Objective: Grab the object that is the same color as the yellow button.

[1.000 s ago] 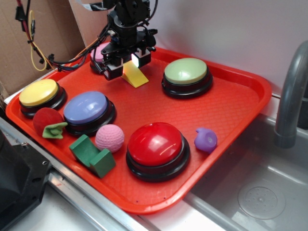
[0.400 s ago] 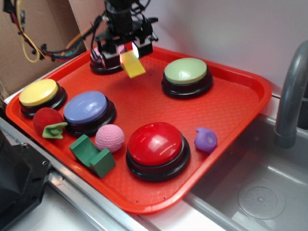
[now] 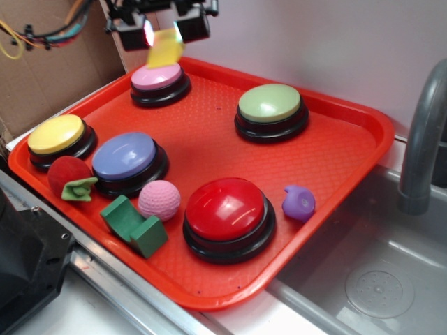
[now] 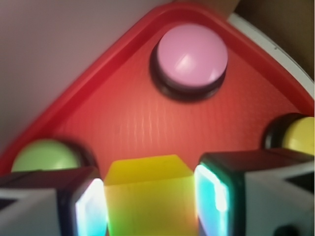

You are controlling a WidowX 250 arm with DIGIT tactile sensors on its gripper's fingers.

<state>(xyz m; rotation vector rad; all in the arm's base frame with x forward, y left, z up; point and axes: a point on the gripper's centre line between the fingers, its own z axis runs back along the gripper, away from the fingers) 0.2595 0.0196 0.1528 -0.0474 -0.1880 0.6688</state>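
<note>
Since the earlier frame, fingers (image 3: 163, 29) clamping the yellow wedge (image 3: 165, 50) are rising above the pink button (image 3: 156, 77), where a shallow tilted grip is risking slippage onto the tray (image 3: 349, 139).

A red plastic tray (image 3: 349, 150) rests beside a steel sink (image 3: 377, 279) with a grey faucet (image 3: 422, 139). On the tray: a pink-topped round button (image 3: 158, 78) at the far corner, a light-green-topped button (image 3: 270, 105), a blue-topped button (image 3: 126, 158) and a large red-topped button (image 3: 225, 208). Near the front edge lie a green foam block (image 3: 133, 227), a pink knitted ball (image 3: 159, 200), a dark red plush ball (image 3: 66, 174) and a small purple toy (image 3: 299, 203).
</note>
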